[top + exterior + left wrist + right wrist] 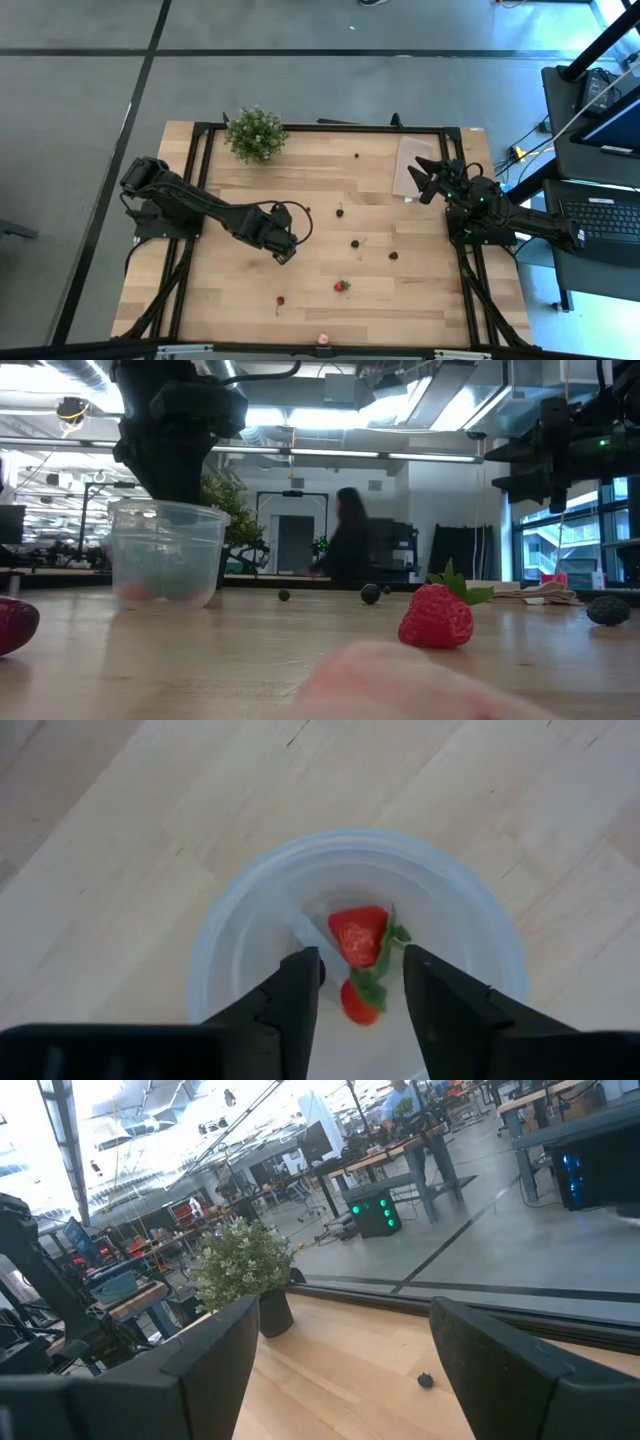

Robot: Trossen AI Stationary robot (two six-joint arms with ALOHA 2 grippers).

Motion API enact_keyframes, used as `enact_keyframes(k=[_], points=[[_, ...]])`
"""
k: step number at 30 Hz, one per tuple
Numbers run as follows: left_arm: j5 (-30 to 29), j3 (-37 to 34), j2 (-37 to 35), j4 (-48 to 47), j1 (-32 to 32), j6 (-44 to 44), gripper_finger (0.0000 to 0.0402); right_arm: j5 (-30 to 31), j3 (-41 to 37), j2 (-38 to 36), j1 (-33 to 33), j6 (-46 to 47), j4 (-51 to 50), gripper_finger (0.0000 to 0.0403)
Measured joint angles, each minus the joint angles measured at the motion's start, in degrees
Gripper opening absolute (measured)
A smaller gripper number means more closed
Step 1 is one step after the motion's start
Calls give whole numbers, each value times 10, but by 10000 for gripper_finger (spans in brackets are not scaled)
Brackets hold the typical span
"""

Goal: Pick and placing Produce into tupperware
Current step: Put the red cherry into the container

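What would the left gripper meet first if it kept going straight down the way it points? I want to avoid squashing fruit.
Likely the strawberries lying in the tupperware directly below the left gripper, whose jaws stand apart; depth is unclear.

Light wooden table (240, 300) holding a potted plant (255, 133), beige sheet (412, 165), translucent tupperware (166, 552), scattered strawberries (342, 286) and dark berries (355, 243).

Left hand blocks the tupperware mouth

The left hand (360, 985) hangs over the tupperware (240, 920); open worktop (330, 190) lies between scattered berries (355, 243) and plant (255, 133).
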Motion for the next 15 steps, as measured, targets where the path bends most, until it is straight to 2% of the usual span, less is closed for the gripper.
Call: enact_keyframes(k=[7,15], points=[[18,5,-16,-3,-2,7,124,0,0,0,0,0,0,295],[39,71,-37,0,-12,83,110,0,0,0,0,0,2,295]])
